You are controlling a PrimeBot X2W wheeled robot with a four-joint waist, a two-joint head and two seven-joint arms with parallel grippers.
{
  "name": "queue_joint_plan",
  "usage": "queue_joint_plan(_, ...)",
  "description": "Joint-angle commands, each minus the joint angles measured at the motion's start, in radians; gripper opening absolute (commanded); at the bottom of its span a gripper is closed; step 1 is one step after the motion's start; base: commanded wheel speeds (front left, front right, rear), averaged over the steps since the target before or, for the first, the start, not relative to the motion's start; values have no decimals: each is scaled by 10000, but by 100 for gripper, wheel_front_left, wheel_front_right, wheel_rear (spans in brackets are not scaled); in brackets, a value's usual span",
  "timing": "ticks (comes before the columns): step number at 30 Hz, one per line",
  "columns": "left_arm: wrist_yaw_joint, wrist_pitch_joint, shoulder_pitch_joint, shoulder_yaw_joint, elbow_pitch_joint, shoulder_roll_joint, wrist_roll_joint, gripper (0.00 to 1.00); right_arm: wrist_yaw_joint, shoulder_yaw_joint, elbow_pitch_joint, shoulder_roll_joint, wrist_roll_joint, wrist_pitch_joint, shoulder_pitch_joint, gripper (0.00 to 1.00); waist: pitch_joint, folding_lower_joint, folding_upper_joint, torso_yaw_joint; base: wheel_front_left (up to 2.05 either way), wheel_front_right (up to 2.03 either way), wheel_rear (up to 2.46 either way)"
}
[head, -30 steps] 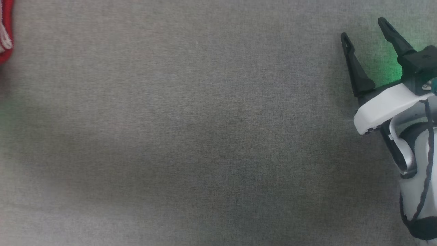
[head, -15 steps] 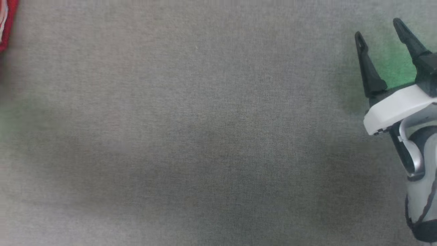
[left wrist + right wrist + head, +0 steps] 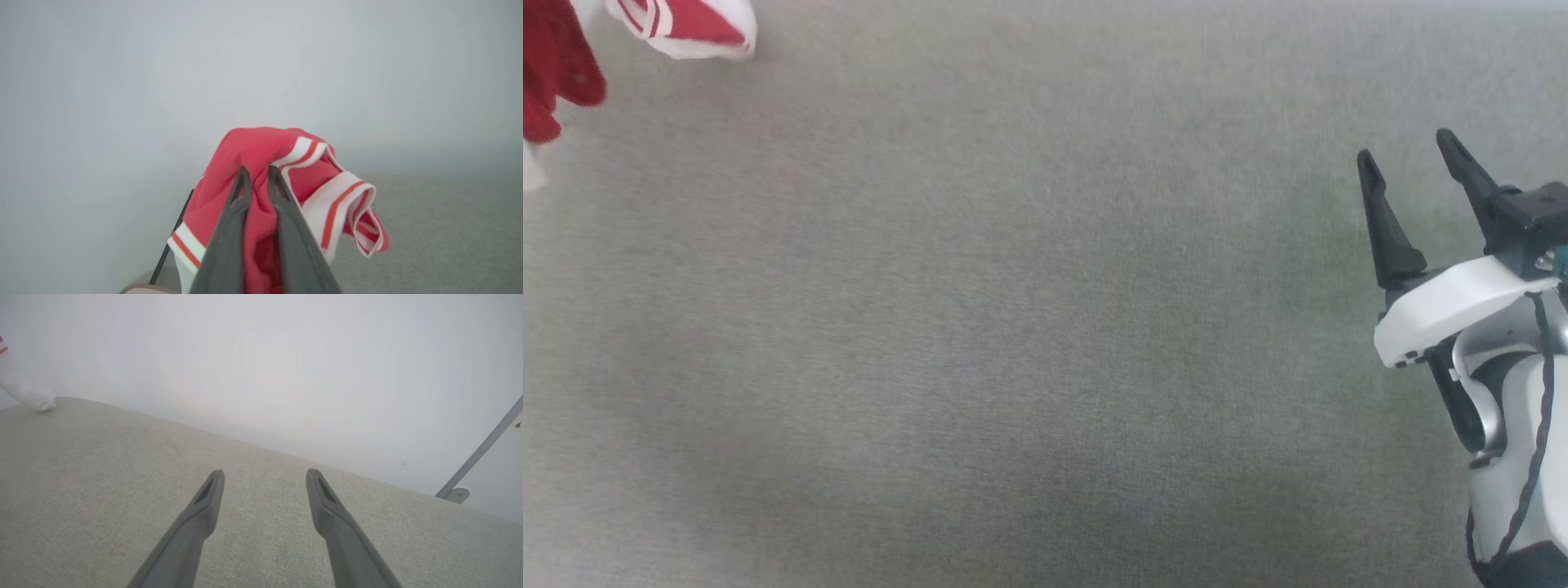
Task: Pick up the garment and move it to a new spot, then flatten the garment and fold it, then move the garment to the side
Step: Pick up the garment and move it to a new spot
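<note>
The left gripper (image 3: 256,173) has its two long dark fingers drawn almost together, pinching a bunched fold of a red sports jersey (image 3: 249,149) with white panels and red-and-white striped trim. In the left wrist view the jersey hangs crumpled around the fingertips, a striped cuff or hem flaring out to the right of them, with a pale grey wall (image 3: 122,81) behind it and a grey woven-cloth counter (image 3: 441,237) at the lower right. In the head view the jersey (image 3: 560,73) is at the top left, blurred; I cannot tell whether it touches the cloth there.

The right gripper (image 3: 1405,145) is at the right side of the counter, well apart from the jersey, its fingers spread wide with nothing between them, a white forearm shell (image 3: 1445,314) behind them. The right wrist view shows the same wide, empty gap in the right gripper (image 3: 264,473) over the counter, and a slanted grey metal bar (image 3: 478,457) at the far right.
</note>
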Motion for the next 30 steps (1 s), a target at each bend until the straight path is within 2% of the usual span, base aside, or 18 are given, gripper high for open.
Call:
queue_joint_plan(1, -3, 79, -182, -89, -278, 131, -64, 0, 1, -45, 76, 36, 82, -128, 138, 100, -592, 0, 0, 229, 0, 0, 0)
queue_joint_plan(6, 50, 729, -262, -286, -1532, 373, -90, 0, 1, -134, 284, 176, 148, -317, 360, 100, -1202, 0, 0, 320, 0, 0, 0)
queue_joint_plan(12, 461, 1910, 280, -339, -3506, 539, -282, 0, 1, -298, 371, 312, 205, -464, 548, 100, -1658, 0, 0, 271, 0, 0, 0)
queue_joint_plan(19, 1443, 3285, 1352, -213, -6579, 737, -762, 0, 1, -660, 400, 316, 115, -564, 594, 100, -1841, 0, 0, -312, 0, 0, 0)
queue_joint_plan(25, 2394, 4240, 2273, -256, -9104, 766, -905, 0, 1, -1130, 382, 303, 78, -621, 486, 100, -1715, 0, 0, -1260, 0, 0, 0)
queue_joint_plan(30, 2953, 4835, 2689, -545, -10492, 493, -974, 0, 1, -1580, 381, 402, -1, -725, 527, 100, -1467, 0, 0, -2039, 0, 0, 0)
